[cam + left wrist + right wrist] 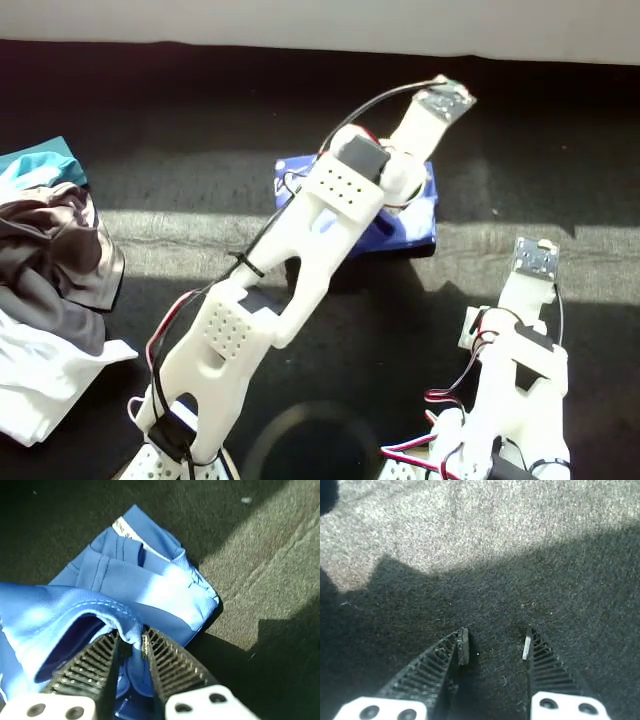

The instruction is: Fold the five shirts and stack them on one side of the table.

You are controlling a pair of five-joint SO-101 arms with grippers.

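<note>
Surface: dark, felt-like table (pixel 560 120) with a sunlit band across it.
Blue shirt (pixel 150 585): mid-table, partly folded, under the left arm.
Left gripper (pixel 131 640): clamped on a raised fold of the blue shirt's edge.
Right gripper (pixel 495 645): jaws apart, holding nothing, low over bare table.
Pile (pixel 50 270): teal, grey and white shirts heaped at the left edge (none looks folded).
Progress: early, I judge. One shirt is mid-fold and no stack exists yet.
Writing: white tag (pixel 122 527) at the blue shirt's collar, print too small to read.

Mid-bench (pixel 180 120): blue shirt (pixel 418 222), partly folded, one hem lifted. Teal shirt (pixel 40 165), grey shirt (pixel 60 255), white shirt (pixel 40 385) heaped unfolded at bench edge.
</note>
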